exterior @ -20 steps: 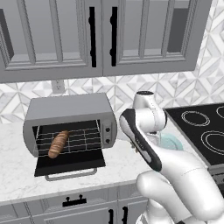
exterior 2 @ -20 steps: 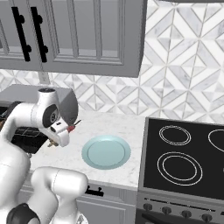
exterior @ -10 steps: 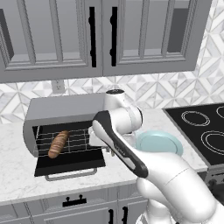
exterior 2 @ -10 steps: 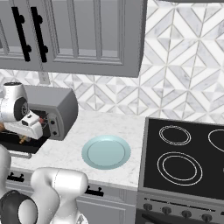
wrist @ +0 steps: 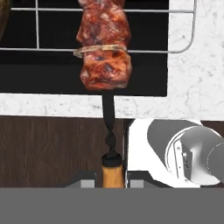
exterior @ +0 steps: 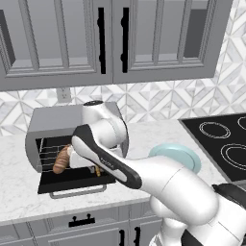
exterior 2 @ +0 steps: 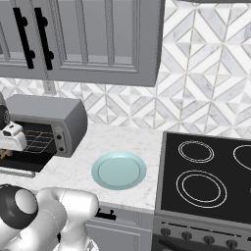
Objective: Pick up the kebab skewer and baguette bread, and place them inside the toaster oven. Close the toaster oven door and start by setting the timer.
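Setting: Simulated kitchen with grey upper cabinets (exterior: 110,43), patterned tile backsplash, white marble counter (exterior 2: 122,139) and a black cooktop (exterior 2: 206,171) to the right.

Plate: pale blue plate (exterior 2: 118,169) sits bare on the counter between the oven and the cooktop.

Toaster oven: grey toaster oven (exterior: 50,127) stands on the counter at the left, its side panel with knobs visible in the right base view.

Door: toaster oven door (exterior: 77,180) is dropped fully open and lies flat, silver handle toward the counter's front edge.

Baguette: baguette bread (exterior: 61,160) already lies on the wire rack (wrist: 144,50) inside, toward the left of the cavity.

Skewer: kebab skewer (wrist: 105,48) is held out from the hand, its red-brown meat chunks over the rack and its orange handle end down between the fingertips.

Gripper: gripper (wrist: 113,178) is nearly closed, pinching the skewer by its handle; in the left base view the hand is at the oven mouth above the open door.

Step in hand: judged to be delivering the skewer into the oven, second of the two food items.

Progress: bread placed; skewer not yet released; door and timer remain.

Next move: likely ease the skewer further onto the rack beside the bread, let go, then draw back clear of the door.

Risk: meat sits near the rack's front edge, so an early release could tip it onto the door.
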